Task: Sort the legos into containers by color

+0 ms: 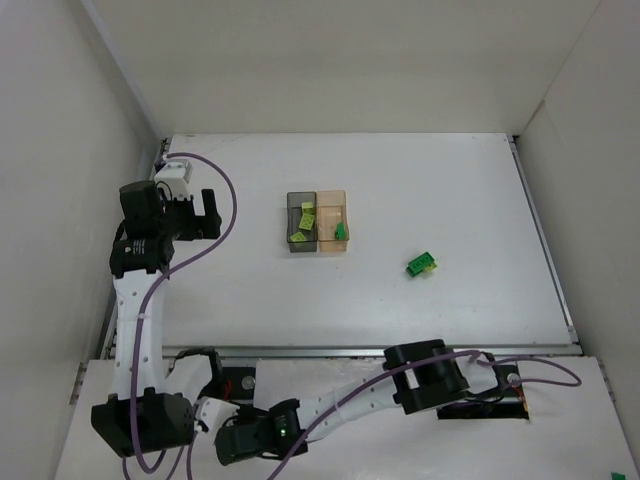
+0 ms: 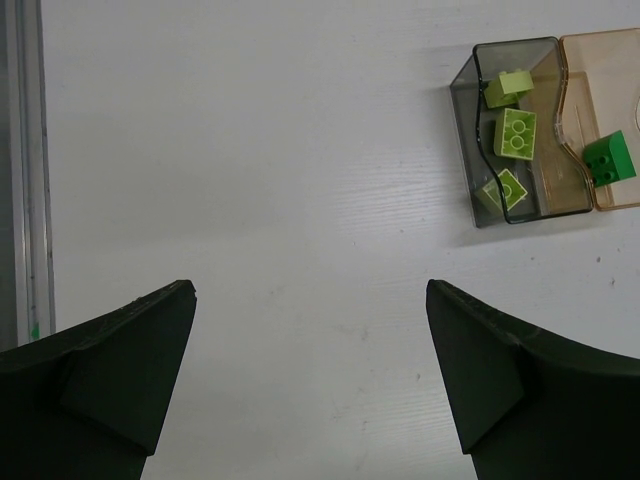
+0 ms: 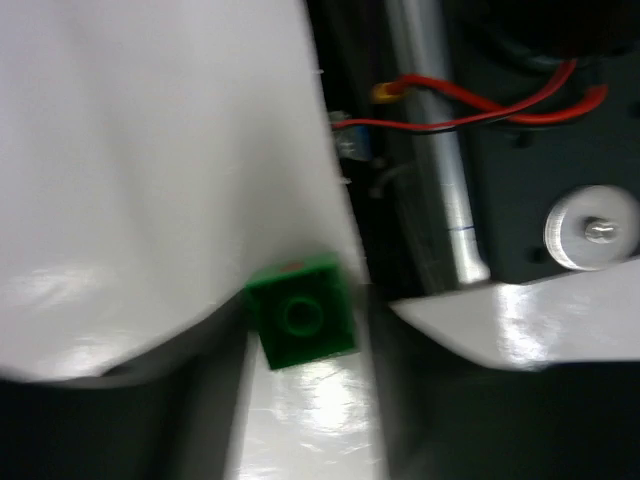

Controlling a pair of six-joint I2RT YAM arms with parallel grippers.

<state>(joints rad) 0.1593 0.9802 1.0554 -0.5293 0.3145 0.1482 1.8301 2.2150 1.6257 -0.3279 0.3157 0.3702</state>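
Closest to a lens is a dark green brick right up against the right wrist cam. It's so blurry I can't tell what it's sitting on or whether anything is touching it. The right claw is folded down by the arm bases, off the desk, and I can't tell if it's open or closed.

The left claw is wide open with nothing in it, hanging over bare desk near the left edge. Both bins are well off to its right, touching side by side.

Counts:
- dark grey bin: three pale yellow-green bricks
- amber bin: one dark green brick, and the wrist cam cuts off this bin's right side
- loose on the desk: a small green clump, right of the bins and well away from both claws

That clump looks dark green with a paler bit along its edge. It's too small for me to say if it's one brick or two.
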